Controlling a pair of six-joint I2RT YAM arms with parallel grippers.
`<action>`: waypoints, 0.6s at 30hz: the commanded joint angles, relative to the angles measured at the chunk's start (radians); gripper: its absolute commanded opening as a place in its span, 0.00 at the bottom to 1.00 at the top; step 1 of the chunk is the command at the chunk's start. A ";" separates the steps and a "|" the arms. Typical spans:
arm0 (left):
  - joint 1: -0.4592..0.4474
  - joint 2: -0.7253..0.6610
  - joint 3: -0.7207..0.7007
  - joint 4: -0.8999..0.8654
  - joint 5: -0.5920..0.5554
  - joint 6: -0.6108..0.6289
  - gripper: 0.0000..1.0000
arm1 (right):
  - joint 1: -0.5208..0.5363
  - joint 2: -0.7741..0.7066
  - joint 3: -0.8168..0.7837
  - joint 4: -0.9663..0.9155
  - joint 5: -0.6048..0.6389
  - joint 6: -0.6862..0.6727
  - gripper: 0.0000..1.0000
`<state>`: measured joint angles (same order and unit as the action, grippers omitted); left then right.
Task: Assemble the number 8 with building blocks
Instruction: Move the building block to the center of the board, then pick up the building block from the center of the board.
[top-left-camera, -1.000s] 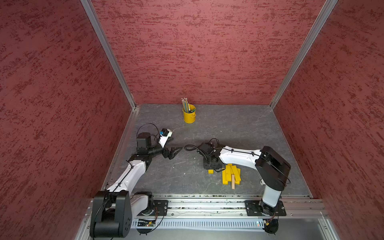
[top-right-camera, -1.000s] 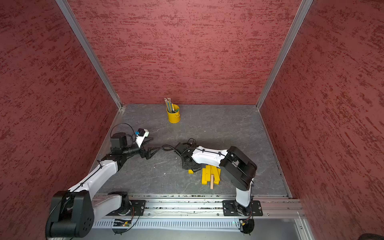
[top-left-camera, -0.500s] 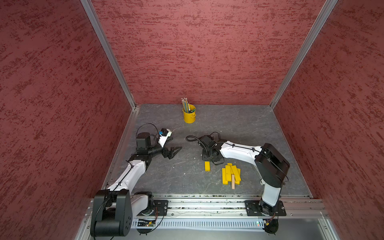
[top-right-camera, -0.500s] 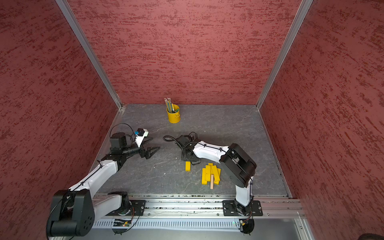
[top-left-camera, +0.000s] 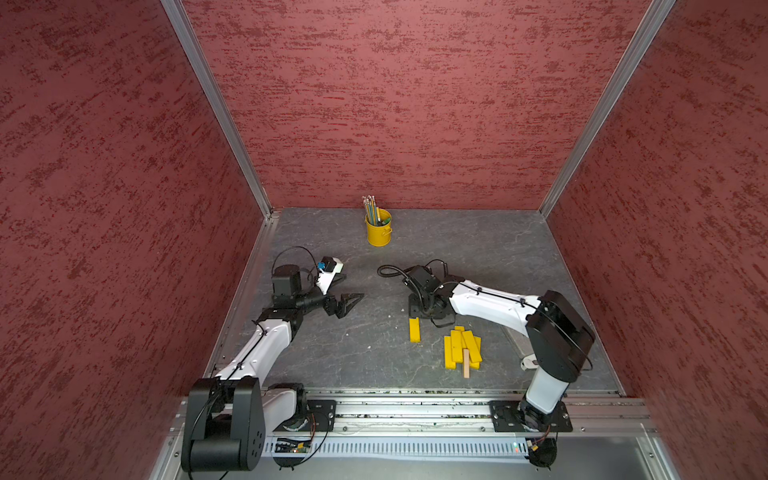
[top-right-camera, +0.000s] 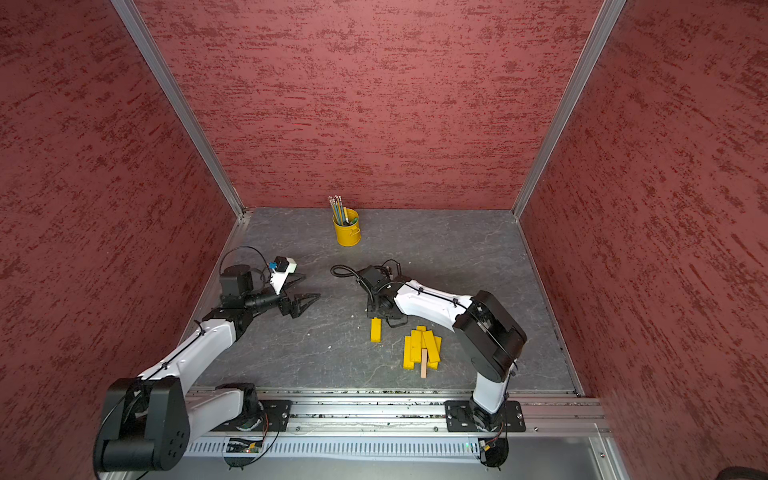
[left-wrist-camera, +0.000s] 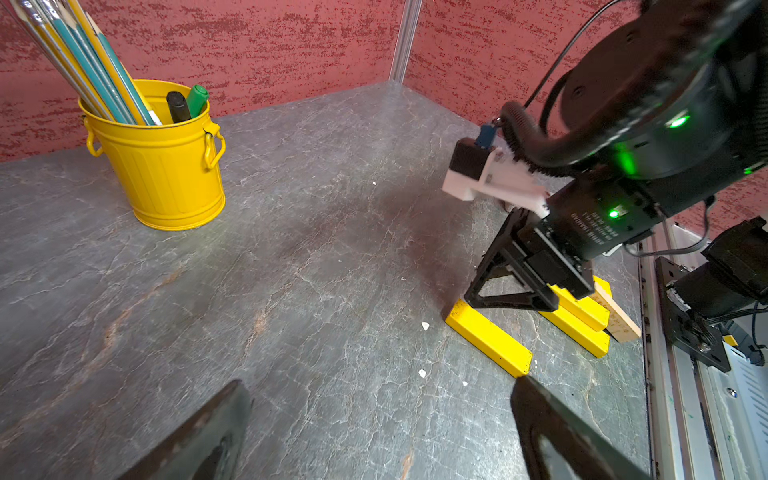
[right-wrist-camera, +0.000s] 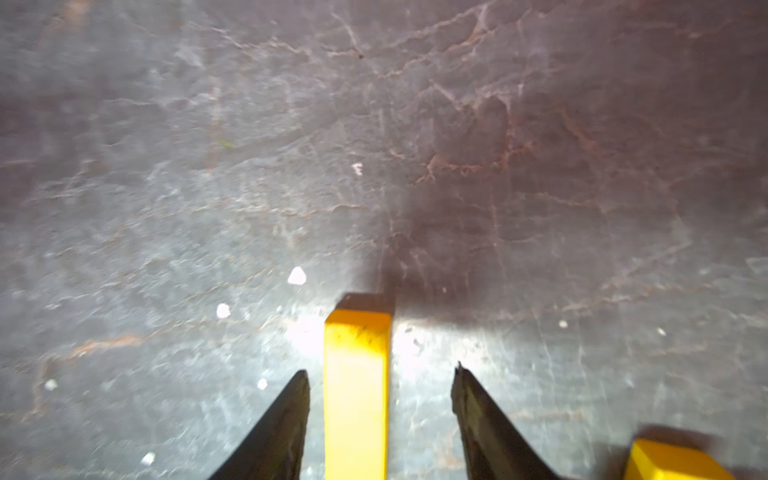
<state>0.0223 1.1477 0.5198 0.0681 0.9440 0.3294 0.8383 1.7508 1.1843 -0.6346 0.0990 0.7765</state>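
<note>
One yellow building block (top-left-camera: 414, 329) (top-right-camera: 375, 329) lies flat on the grey floor, apart from the others. My right gripper (top-left-camera: 417, 315) (top-right-camera: 376, 316) (right-wrist-camera: 380, 370) points down over its far end, jaws open, a gap showing on each side of the block (right-wrist-camera: 357, 395). The left wrist view shows its fingers (left-wrist-camera: 511, 297) standing over that block (left-wrist-camera: 488, 336). The remaining yellow blocks lie piled (top-left-camera: 459, 347) (top-right-camera: 419, 347) (left-wrist-camera: 582, 316) with a tan block (top-left-camera: 466, 363) (top-right-camera: 423, 363) on top. My left gripper (top-left-camera: 353, 286) (top-right-camera: 311, 286) (left-wrist-camera: 378, 390) hovers open and empty at the left. No number 8 shape shows.
A yellow bucket (top-left-camera: 378, 232) (top-right-camera: 347, 232) (left-wrist-camera: 166, 170) of pencils and markers stands near the back wall. Red walls close in three sides. The metal rail (top-left-camera: 415, 409) carrying both arm bases runs along the front edge.
The right gripper carried one yellow block left and away from the pile, laid it on the floor, and its jaws have spread open. The left arm has not moved.
</note>
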 joint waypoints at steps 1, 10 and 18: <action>0.008 0.005 -0.001 0.006 0.022 -0.002 1.00 | 0.026 -0.025 -0.022 -0.033 0.000 0.016 0.60; 0.008 -0.012 -0.011 0.011 0.015 -0.004 1.00 | 0.041 -0.252 -0.131 -0.184 0.068 0.057 0.62; 0.008 0.008 0.011 -0.001 0.027 -0.006 1.00 | 0.041 -0.431 -0.266 -0.256 -0.030 0.088 0.61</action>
<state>0.0231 1.1530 0.5198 0.0681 0.9455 0.3267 0.8753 1.3247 0.9447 -0.8539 0.1078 0.8379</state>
